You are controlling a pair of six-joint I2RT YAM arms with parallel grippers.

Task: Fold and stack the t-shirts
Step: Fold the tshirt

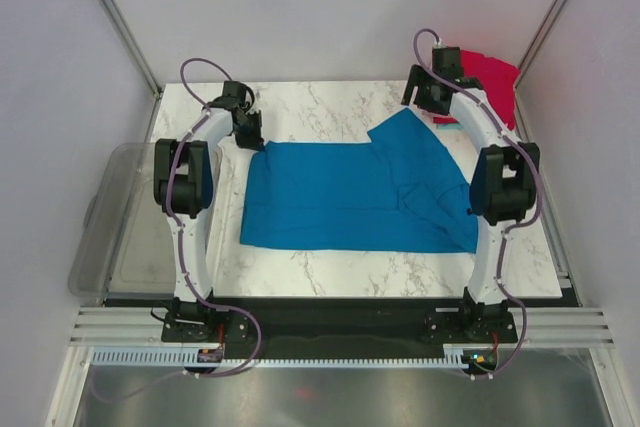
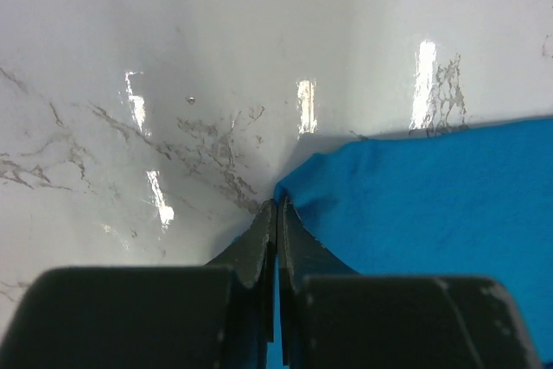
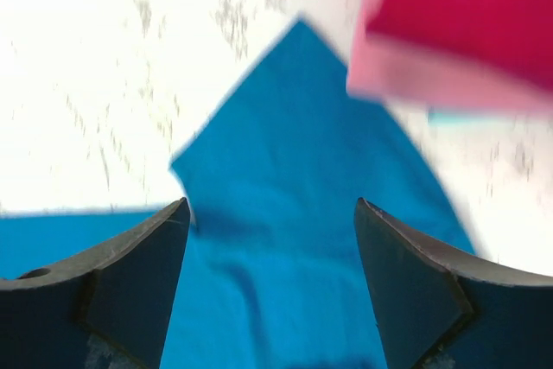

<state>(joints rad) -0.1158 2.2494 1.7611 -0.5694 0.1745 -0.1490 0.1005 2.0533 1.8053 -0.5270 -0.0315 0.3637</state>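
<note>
Left gripper (image 2: 276,206) is clenched tight on the upper-left corner of the blue t-shirt (image 1: 340,197), which lies spread across the middle of the marble tabletop (image 1: 320,102). Right gripper (image 3: 271,203) hangs released, jaws wide, over the shirt's pointed sleeve at upper right, just beside the folded crimson t-shirt (image 1: 492,82).

The top external view is bright, evenly lit and sharp. In the left wrist view the glossy table (image 2: 173,41) carries vertical glare streaks from 10 to 2 o'clock, and the blue t-shirt (image 2: 432,213) casts a narrow shadow at 2 o'clock. The right wrist view is motion-blurred, the table overexposed at 10 o'clock, the crimson t-shirt (image 3: 467,15) smeared at 1 o'clock.
</note>
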